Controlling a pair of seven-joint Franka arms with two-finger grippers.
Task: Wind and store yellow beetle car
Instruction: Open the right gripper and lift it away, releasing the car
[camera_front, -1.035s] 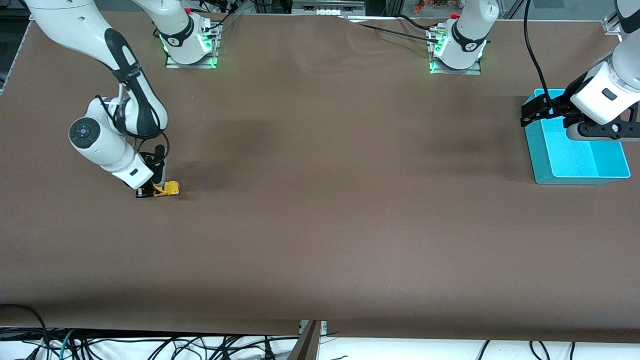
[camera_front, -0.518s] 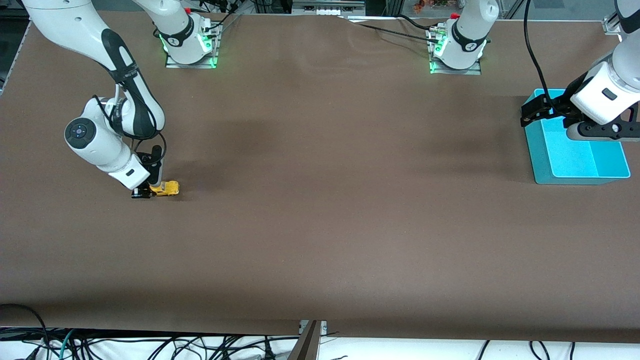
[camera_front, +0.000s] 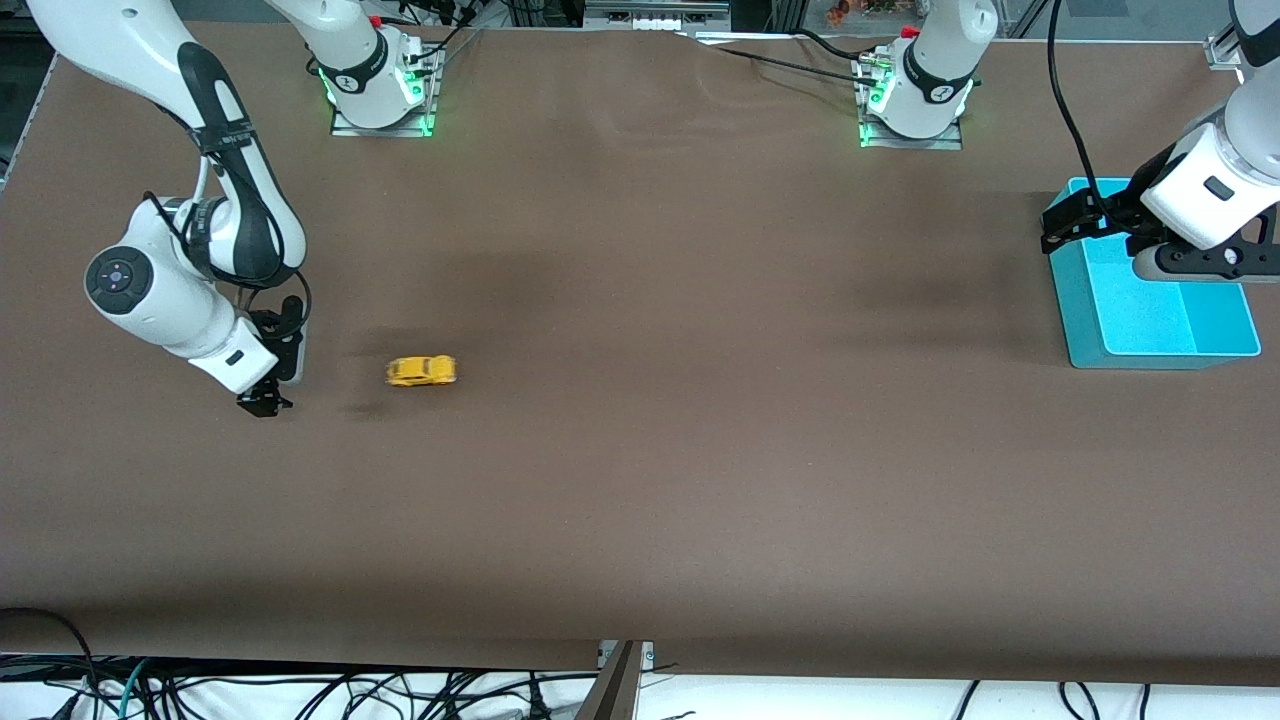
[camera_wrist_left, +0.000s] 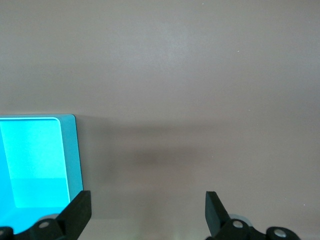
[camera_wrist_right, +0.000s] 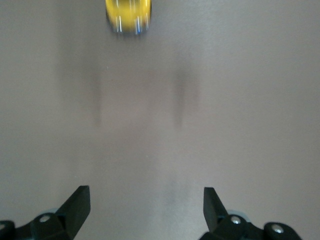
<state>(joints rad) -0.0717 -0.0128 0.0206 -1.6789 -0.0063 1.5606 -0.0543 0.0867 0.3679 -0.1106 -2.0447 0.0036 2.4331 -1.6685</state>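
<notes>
The yellow beetle car (camera_front: 421, 371) stands free on the brown table, blurred by motion, and also shows in the right wrist view (camera_wrist_right: 128, 16). My right gripper (camera_front: 268, 400) hangs low over the table, apart from the car toward the right arm's end. It is open (camera_wrist_right: 146, 195) with nothing between its fingers. My left gripper (camera_front: 1062, 222) waits over the rim of the blue bin (camera_front: 1090, 335), at the left arm's end. It is open (camera_wrist_left: 148, 197) and holds nothing; the bin's rim (camera_wrist_left: 72, 155) shows beside one finger.
Brown table cover (camera_front: 700, 450) spreads between the car and the bin. The arm bases (camera_front: 380, 90) (camera_front: 915, 100) stand at the table's edge farthest from the front camera. Cables hang below the table's front edge.
My right gripper has opened, let go of the car and drawn back toward the right arm's end. The car has rolled away toward the left arm's end. The left arm has not moved.
</notes>
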